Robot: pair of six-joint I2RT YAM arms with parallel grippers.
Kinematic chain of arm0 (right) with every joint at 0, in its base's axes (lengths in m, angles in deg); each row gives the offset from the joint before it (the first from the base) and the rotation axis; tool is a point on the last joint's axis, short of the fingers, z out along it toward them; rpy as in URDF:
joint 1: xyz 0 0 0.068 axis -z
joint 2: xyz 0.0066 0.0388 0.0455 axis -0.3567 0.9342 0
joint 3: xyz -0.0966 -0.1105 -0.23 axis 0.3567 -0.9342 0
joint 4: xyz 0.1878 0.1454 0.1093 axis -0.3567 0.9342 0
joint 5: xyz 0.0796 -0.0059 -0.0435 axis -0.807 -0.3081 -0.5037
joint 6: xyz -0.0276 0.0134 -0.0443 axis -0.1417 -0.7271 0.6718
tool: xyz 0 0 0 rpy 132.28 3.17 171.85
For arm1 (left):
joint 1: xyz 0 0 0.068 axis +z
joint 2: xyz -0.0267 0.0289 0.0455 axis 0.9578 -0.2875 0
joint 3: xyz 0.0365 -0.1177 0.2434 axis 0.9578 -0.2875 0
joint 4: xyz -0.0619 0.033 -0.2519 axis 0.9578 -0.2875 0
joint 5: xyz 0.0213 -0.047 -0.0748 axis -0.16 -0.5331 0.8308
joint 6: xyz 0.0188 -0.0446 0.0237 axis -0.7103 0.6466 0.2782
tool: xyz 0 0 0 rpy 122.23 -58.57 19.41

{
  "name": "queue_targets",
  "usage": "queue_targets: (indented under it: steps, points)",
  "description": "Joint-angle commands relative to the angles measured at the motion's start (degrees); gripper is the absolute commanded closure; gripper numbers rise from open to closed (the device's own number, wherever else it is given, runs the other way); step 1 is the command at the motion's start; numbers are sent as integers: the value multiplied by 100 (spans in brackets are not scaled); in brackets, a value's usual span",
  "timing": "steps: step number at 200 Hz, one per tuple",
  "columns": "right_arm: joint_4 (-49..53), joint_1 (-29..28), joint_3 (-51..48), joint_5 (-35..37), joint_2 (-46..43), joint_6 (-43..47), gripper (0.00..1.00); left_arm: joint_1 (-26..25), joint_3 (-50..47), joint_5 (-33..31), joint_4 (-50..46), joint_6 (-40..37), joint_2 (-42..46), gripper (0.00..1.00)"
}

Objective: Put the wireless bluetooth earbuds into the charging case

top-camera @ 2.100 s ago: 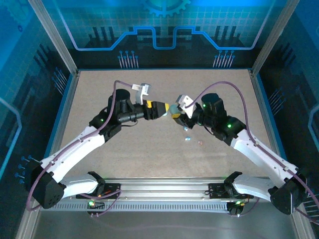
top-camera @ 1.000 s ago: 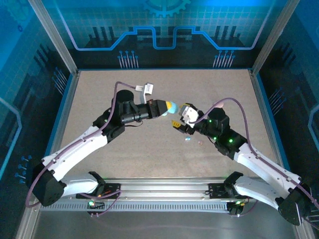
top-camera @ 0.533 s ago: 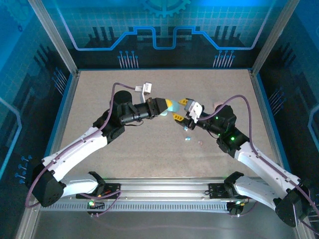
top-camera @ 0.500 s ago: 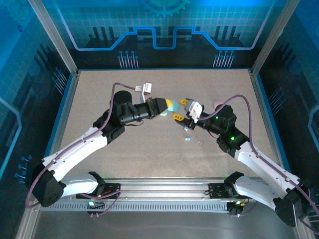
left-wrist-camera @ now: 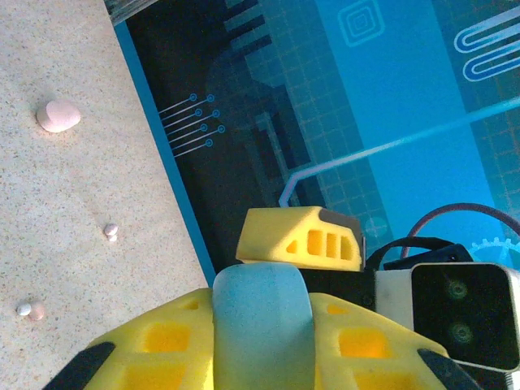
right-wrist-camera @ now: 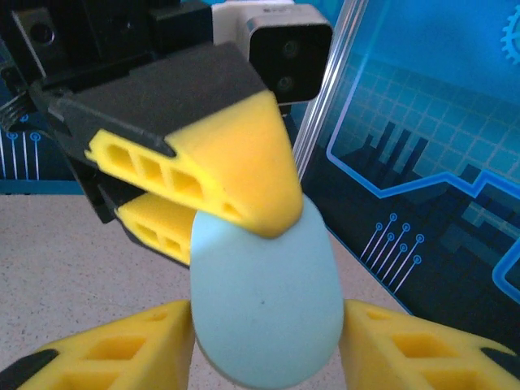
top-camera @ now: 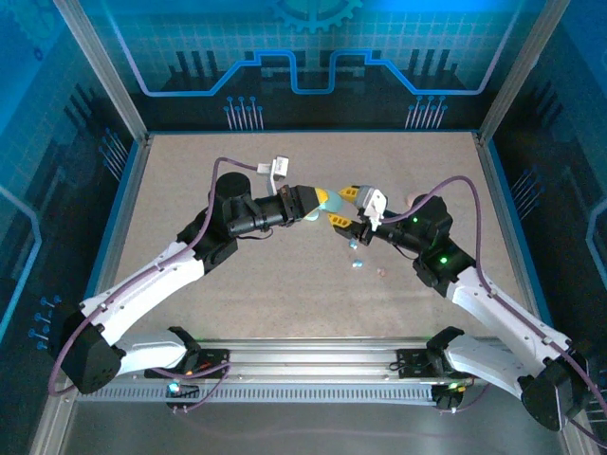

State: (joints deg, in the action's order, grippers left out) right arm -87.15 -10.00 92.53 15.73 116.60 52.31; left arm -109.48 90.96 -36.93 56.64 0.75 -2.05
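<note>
The charging case [right-wrist-camera: 264, 301], a smooth pale blue oval pod, hangs above the table with only my left gripper holding it. My left gripper [top-camera: 321, 201] is shut on its near end, the case [left-wrist-camera: 262, 325] showing between the yellow fingers. From the other side my right gripper [top-camera: 340, 209] meets it, its fingers [right-wrist-camera: 106, 357] still closing in on both flanks of the pod. Several tiny earbuds lie on the table below: a bluish one [top-camera: 356, 264], a pinkish one [top-camera: 381, 271], and more small bits [left-wrist-camera: 111, 232] in the left wrist view.
A pink pod [left-wrist-camera: 58, 116] lies on the speckled table near the right wall, also visible as the pink pod [top-camera: 414, 202] behind the right arm. Blue panel walls [top-camera: 303, 57] enclose the table on three sides.
My right gripper has risen a little and is closing its fingers in on the case's sides. The left gripper has closed on the case, rising a little.
</note>
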Motion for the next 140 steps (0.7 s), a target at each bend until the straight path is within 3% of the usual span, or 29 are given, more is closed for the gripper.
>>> queue_targets:
  steps: [1, 25, 57, 72, 83, 90, 114, 140]
  points:
    - [-186, 90, 198, -161, 15, -71, 51, -16, -52, 185, 148, 50, 28, 99]
    - [-165, 92, 253, -226, 58, -146, 52, -20, -37, 202, 177, 52, 3, 99]
    - [-33, 118, 325, -279, 136, -130, 60, -19, -15, 237, 196, -31, 13, 96]
    - [-33, 160, 363, -421, 146, -225, 65, -20, -47, 193, 215, -237, 70, 85]
    - [226, 213, 440, -625, 180, -314, 67, -18, -61, 99, 155, -542, 160, 68]
    - [403, 252, 531, -800, 214, -376, 67, -20, -78, 41, 94, -851, 227, 57]
    - [1163, 402, 1001, -1693, 463, -437, 67, -18, -265, 12, -32, -2644, 523, 39]
    - [1778, 502, 1407, -2515, 749, -462, 67, -19, -885, 479, 341, -5104, 898, 30]
